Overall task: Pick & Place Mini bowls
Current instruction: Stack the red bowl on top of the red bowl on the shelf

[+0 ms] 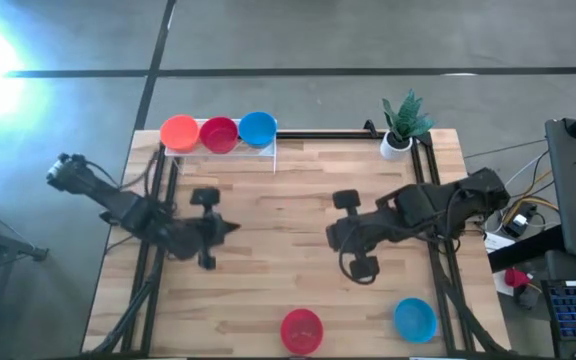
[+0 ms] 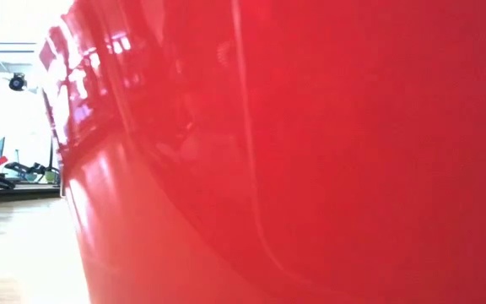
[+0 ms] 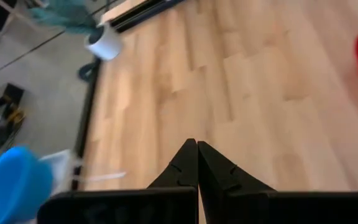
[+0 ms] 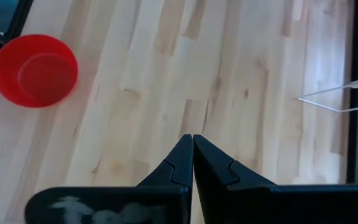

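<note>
Pale wooden planks make up the desk (image 1: 288, 250), where three small round plastic bowls, orange (image 1: 179, 132), crimson (image 1: 219, 134) and blue (image 1: 257, 128), sit in a row on a white wire rack (image 1: 268, 150) at the far edge, while a second red bowl (image 1: 301, 330) and a second blue bowl (image 1: 415, 319) stand empty near the front edge. Both the left end effector (image 1: 230, 229) and the right end effector (image 1: 332, 238) hang mid-desk with fingers pressed together, holding nothing. These bowls look light, stiff and slick (likely to skid), so pinching a rim wall seems best.

Mid table (image 1: 278, 250) is bare wood between my two arms, free passage. Far edge blocked: three bowls on rack (image 1: 218, 133), plant pot (image 1: 396, 145) far right. Near edge: red bowl (image 1: 301, 330), blue bowl (image 1: 415, 319).
</note>
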### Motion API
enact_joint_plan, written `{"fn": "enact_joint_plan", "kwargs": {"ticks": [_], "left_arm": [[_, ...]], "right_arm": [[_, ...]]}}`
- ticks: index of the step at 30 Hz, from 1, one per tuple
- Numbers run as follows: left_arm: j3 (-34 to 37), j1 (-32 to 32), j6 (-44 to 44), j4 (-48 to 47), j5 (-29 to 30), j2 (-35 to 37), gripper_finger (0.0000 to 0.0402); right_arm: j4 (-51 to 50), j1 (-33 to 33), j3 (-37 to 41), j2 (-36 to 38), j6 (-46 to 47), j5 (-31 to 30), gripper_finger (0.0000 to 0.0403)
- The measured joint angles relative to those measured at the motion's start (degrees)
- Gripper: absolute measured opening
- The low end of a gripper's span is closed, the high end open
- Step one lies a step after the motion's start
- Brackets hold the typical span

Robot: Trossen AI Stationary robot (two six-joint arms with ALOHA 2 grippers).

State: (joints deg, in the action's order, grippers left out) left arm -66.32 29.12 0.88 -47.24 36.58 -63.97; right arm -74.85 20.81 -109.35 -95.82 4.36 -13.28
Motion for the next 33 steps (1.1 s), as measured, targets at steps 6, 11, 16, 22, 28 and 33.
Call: {"fn": "enact_joint_plan", "kwargs": {"ticks": [6,11,16,22,28,33], "left_arm": [[0.01,2.22,3.79,5.23,-3.17,-6.75,0.0],[0.0,2.22,10.26,9.01,-8.8,-11.0,0.0],[0.02,2.23,15.38,9.83,-10.98,-15.24,0.0],[-0.58,2.89,17.49,12.71,-13.33,-20.33,0.0],[-2.98,5.13,17.02,14.14,-15.08,-24.57,0.0],[-4.0,6.52,15.72,15.53,-17.55,-26.54,0.0]], "right_arm": [[2.75,1.83,2.54,0.07,0.2,-0.02,0.0008],[3.07,3.3,3.88,0.08,-0.86,-0.02,0.0008],[3.03,4.23,4.71,0.08,-1.38,0.0,0.0008],[3.19,5.95,4.78,0.08,-1.3,0.01,0.0008],[7.57,8.43,7.56,0.1,0.5,-0.13,0.0008],[12.42,11.34,10.91,0.02,5.6,-0.16,0.0008]]}}
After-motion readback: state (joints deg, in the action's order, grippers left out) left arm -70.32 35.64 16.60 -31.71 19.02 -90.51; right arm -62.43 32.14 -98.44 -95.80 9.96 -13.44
